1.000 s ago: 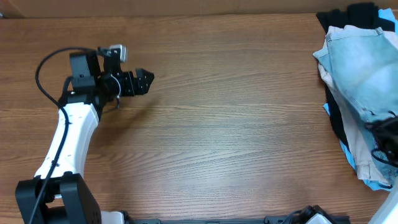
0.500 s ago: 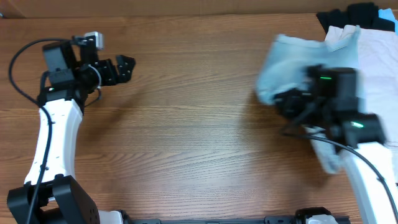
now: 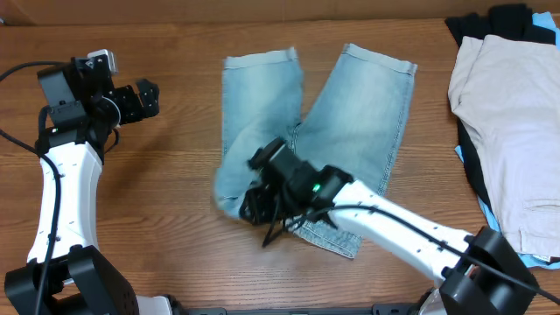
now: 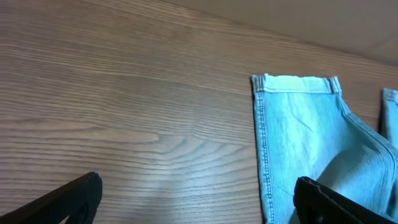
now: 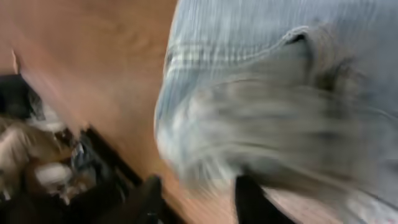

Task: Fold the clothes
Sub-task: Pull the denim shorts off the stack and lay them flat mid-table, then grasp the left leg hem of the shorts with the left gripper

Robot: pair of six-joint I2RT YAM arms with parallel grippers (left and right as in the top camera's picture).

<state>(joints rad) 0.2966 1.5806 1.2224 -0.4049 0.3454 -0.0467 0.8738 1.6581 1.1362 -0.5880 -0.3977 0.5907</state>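
Since half a second ago: denim shorts (image 3: 359,114) pulled off the pile at 3 o'clock, now spread mid-bench (image 3: 175,227); left arm swung further toward 9 o'clock

- Shorts flat, both leg hems toward 12 o'clock, waistband end at 6 o'clock, bunched there
- Right end effector (image 3: 254,206) on the bunched waistband; wrist view blurred, denim (image 5: 249,50) fills the right part of the frame, cannot tell whether the fingers pinch it
- Left end effector (image 3: 144,98) at 10 o'clock, fingers spread wide, nothing between them, well apart from the shorts
- Left wrist view: one hemmed leg (image 4: 298,130) lying on wood
- Cream garment (image 3: 503,131) over black garment (image 3: 499,17) at 2–3 o'clock edge
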